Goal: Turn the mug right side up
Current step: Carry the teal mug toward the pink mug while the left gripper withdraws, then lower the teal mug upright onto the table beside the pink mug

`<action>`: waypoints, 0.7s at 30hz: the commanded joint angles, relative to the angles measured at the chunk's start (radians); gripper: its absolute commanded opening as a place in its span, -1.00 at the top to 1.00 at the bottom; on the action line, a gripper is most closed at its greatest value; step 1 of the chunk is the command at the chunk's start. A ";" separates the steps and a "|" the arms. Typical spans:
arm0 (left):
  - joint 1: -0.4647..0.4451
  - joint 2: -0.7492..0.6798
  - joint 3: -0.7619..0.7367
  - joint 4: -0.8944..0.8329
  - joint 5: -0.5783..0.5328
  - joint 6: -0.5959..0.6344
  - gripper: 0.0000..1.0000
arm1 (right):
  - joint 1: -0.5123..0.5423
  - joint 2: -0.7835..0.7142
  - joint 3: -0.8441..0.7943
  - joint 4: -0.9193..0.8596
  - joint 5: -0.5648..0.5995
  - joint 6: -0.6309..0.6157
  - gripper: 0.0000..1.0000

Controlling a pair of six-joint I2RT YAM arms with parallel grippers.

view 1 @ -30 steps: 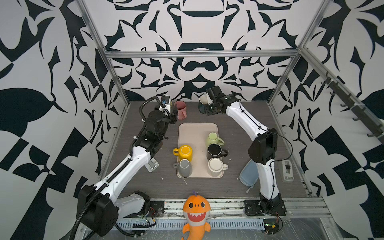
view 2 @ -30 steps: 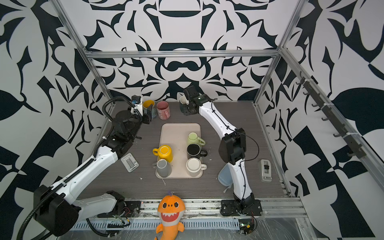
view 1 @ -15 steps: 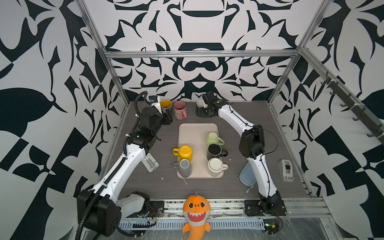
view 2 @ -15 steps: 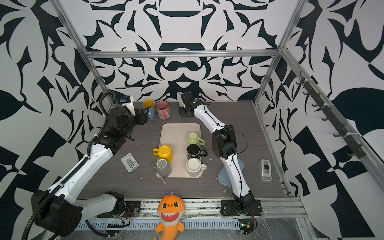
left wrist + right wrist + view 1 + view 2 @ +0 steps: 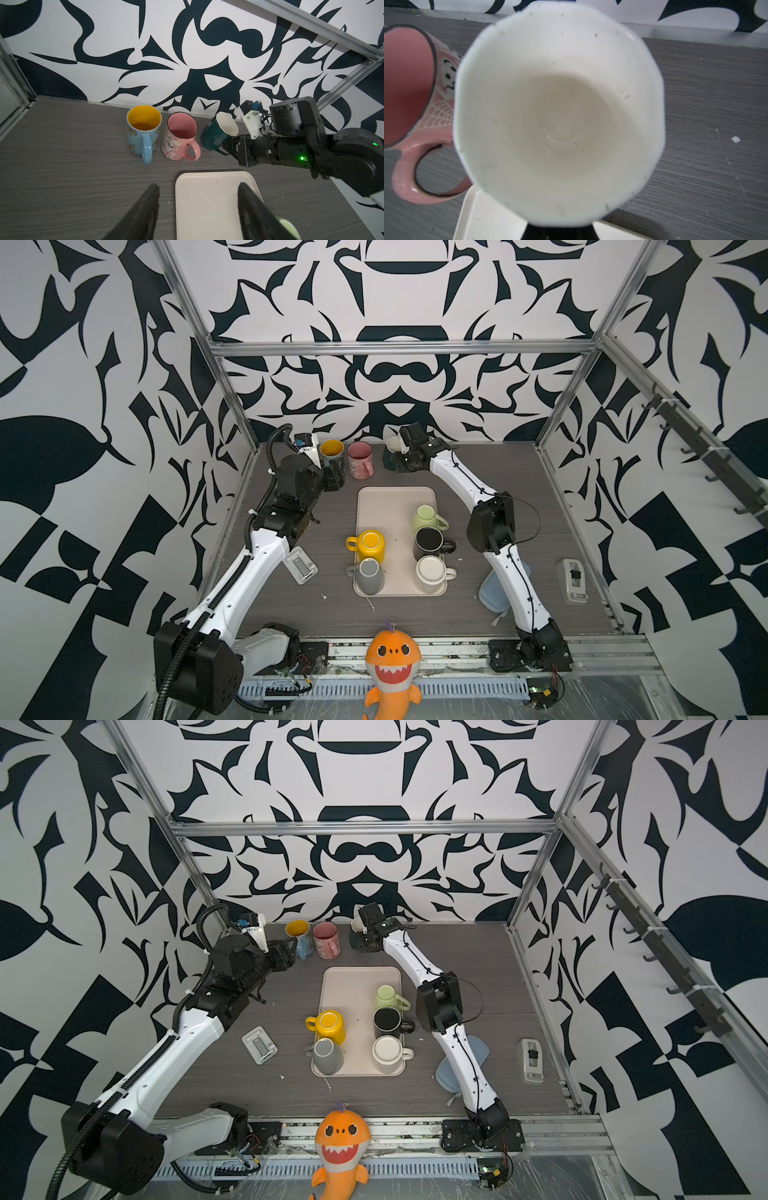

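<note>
The mug [image 5: 390,454] [image 5: 356,932] is dark green with a white inside. It hangs tilted at the back of the table, mouth up and toward my right wrist camera, its base close to the tabletop. My right gripper [image 5: 404,462] [image 5: 368,941] [image 5: 227,145] is shut on its handle side. The right wrist view is filled by the mug's white inside [image 5: 558,116]. My left gripper [image 5: 337,477] [image 5: 287,957] [image 5: 197,188] stands open and empty, a short way in front of the blue mug [image 5: 143,133].
The blue mug [image 5: 332,450] with a yellow inside and a pink mug [image 5: 360,459] [image 5: 409,87] stand upright left of the green one. A beige tray [image 5: 395,502] [image 5: 207,203] carries several mugs. A metal bracket [image 5: 301,566], a blue-grey case [image 5: 496,595], a white device [image 5: 573,580] and a plush shark [image 5: 390,664] lie around.
My right gripper has carried the green mug left and down, beside the pink mug. My left gripper has drawn back from the blue mug, which now stands uncovered.
</note>
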 commanded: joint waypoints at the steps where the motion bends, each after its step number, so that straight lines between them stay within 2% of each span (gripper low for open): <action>1: 0.010 -0.012 -0.023 -0.002 0.013 -0.018 -0.27 | 0.004 -0.050 0.076 0.070 -0.019 0.012 1.00; 14: 0.025 -0.017 -0.043 0.002 0.017 -0.022 -0.27 | 0.005 -0.012 0.139 0.058 -0.049 0.020 1.00; 21: 0.028 -0.020 -0.052 0.003 0.022 -0.025 -0.27 | 0.009 -0.006 0.141 0.050 -0.049 0.014 0.88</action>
